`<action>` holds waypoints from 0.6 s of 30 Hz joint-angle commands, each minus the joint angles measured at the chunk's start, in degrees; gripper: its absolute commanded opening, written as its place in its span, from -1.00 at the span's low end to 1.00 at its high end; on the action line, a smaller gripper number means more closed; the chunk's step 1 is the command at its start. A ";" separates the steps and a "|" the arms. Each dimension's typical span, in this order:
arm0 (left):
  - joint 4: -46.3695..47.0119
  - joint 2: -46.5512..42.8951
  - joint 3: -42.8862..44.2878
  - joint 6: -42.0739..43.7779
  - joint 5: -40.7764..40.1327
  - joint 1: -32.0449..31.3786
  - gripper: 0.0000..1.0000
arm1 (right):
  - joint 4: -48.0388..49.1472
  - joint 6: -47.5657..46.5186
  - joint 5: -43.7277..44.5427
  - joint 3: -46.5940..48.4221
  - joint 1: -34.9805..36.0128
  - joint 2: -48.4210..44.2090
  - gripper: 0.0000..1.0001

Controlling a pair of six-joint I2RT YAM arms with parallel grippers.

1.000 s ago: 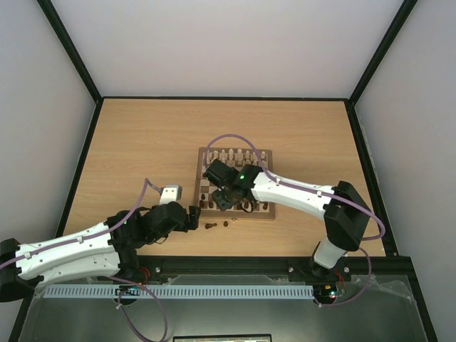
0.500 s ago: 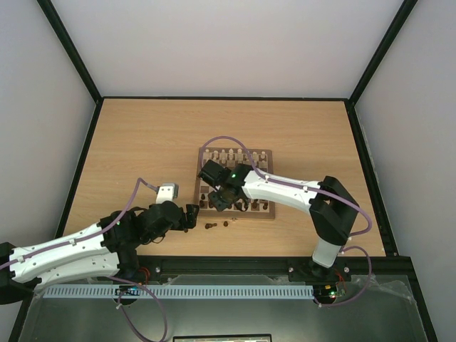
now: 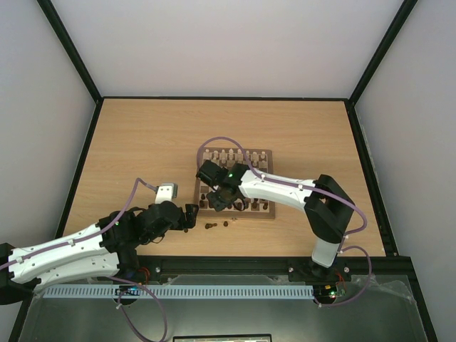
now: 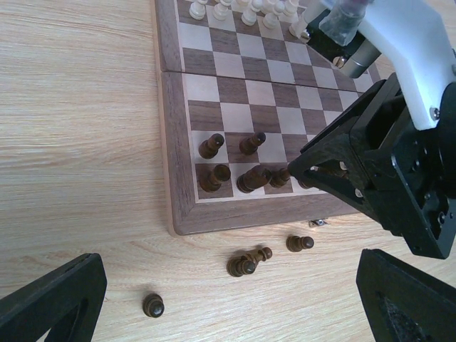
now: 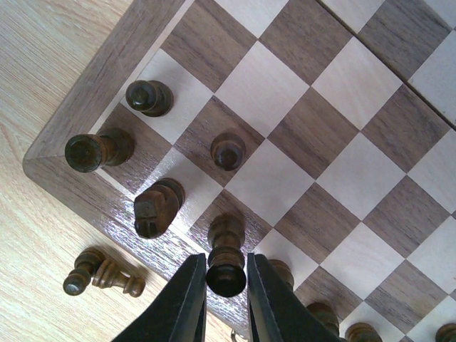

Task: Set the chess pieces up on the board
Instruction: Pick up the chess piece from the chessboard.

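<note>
The right hand (image 5: 225,265) is shown clamped on the head of one dark chess piece (image 5: 226,242), upright at the near row by the 7 o'clock corner of the board (image 4: 174,142). The left hand (image 3: 190,216) is held wide apart and empty over the surface (image 3: 142,142), near loose dark pieces (image 4: 246,265) lying off the board. A neighbouring piece (image 5: 283,272) stands just beside the right hand and could be toppled if that hand is opened wide; the held piece could be tipped if released off centre. Compared with a second earlier, the right hand has been shifted towards 9 o'clock and narrowed, and the left drawn slightly back
</note>
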 commanded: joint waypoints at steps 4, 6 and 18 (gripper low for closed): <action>-1.46 -0.42 1.47 0.14 -1.40 -0.32 0.98 | -2.13 -0.62 -0.34 1.36 0.32 1.71 -0.76; -1.46 -0.51 1.40 0.09 -1.40 -0.32 0.98 | -2.12 -0.79 -0.32 1.51 0.29 1.83 -0.81; -1.61 -0.40 1.58 0.09 -1.58 -0.19 0.98 | -2.74 -0.97 3.28 3.02 -1.93 0.85 -0.83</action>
